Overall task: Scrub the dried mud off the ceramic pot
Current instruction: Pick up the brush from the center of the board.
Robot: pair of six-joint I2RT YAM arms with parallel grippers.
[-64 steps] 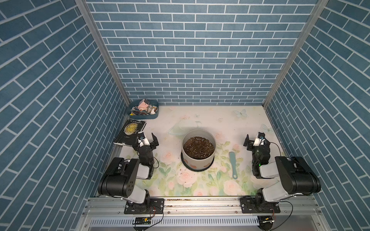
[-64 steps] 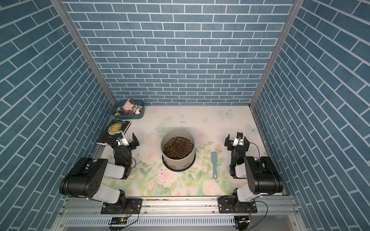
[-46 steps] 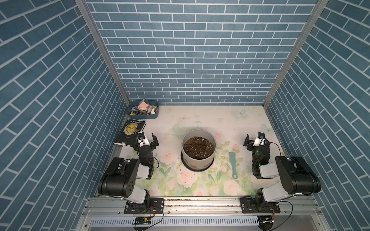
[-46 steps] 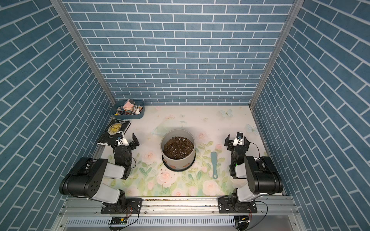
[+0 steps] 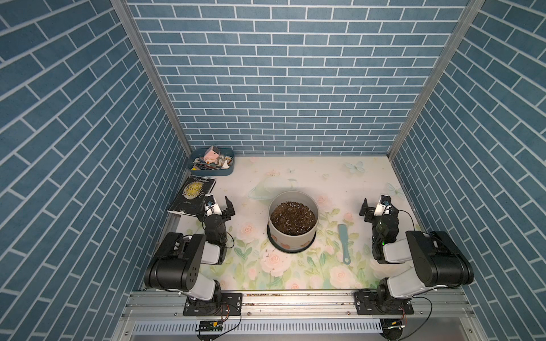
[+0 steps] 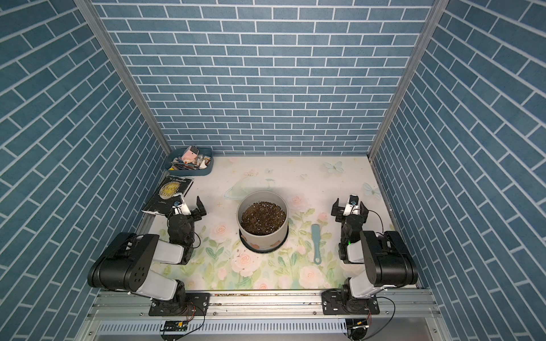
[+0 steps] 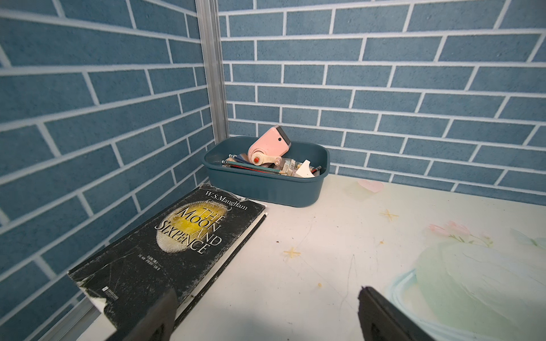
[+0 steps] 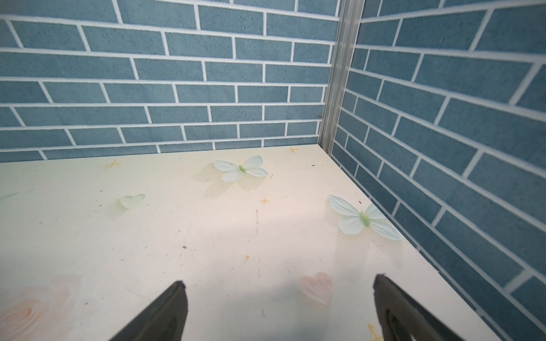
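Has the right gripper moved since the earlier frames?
No. In a top view the right gripper sits just where it was, at the same gap from the teal brush, open and empty.

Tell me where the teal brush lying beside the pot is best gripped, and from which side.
Grip the teal brush by its slim handle, the half nearer the robot, coming straight down. It lies flat, long axis running front to back, so the open right end effector, the nearer one, should probably close across its narrow width.
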